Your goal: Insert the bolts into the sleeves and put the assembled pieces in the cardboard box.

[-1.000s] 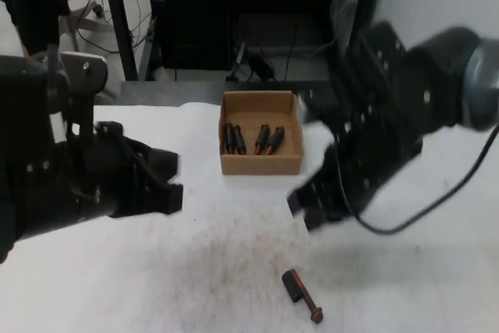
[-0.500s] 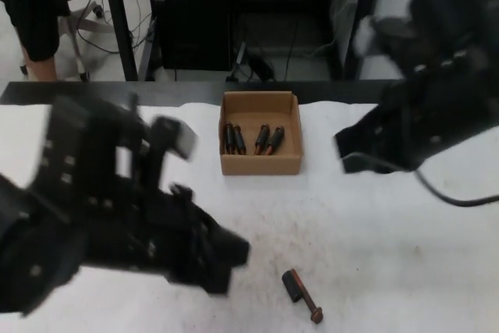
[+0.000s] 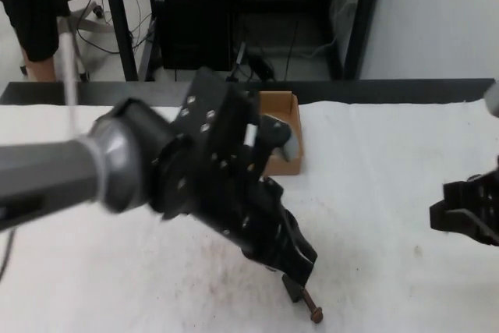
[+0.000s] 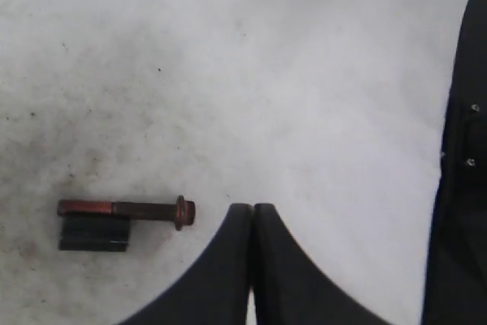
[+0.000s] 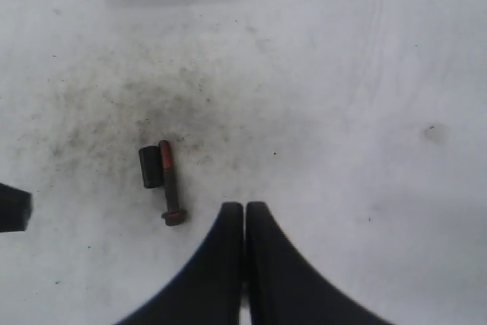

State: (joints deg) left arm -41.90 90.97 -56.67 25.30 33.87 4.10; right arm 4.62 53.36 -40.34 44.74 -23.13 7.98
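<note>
Within the last second the two arms have traded places: the left arm [image 3: 203, 177], which sat back at 9 o'clock, has swung across the bench [image 3: 374, 154] and now reaches down toward 6 o'clock. The right arm [image 3: 468, 212], which was over the middle near the cardboard box [image 3: 282, 163], has pulled away to the 3 o'clock edge. We take this to mean the left arm is going for the last loose pair. The bolt [image 4: 129, 208] lies flat at 6 o'clock with the sleeve [image 4: 93, 234] touching its side. From both wrist views we judge it to rest alongside the sleeve, not inside it, so assembly is not yet done. Both arms' jaws are pressed together and pinch nothing; the left ones, just beside the bolt's head, would have to spread before any grasp. The box stands at 12 o'clock, but the left arm covers its inside, so we cannot check its contents. The arm's tip also hides part of the sleeve from above, and the right arm is cut off at the edge.
</note>
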